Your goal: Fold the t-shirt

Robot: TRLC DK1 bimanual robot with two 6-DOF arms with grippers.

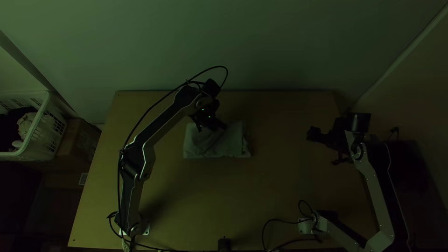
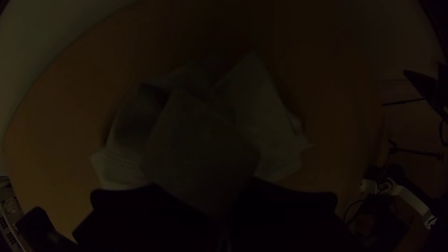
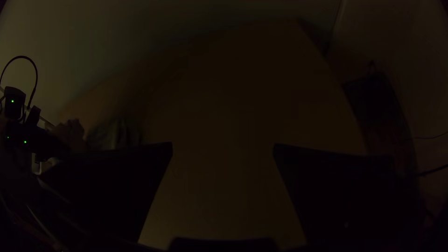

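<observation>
Pale cloth t-shirt (image 1: 203, 145): a compact, folded bundle on the light wooden desk (image 1: 186, 200), toward the wall.
Left black gripper (image 1: 220, 125): closed on a peak of cloth, its fabric drawn up between the fingers, probably to lift one layer for folding or straightening.
Right black gripper (image 3: 223, 145): wide open, holding nothing, well aside, likely leaving the left room.
</observation>
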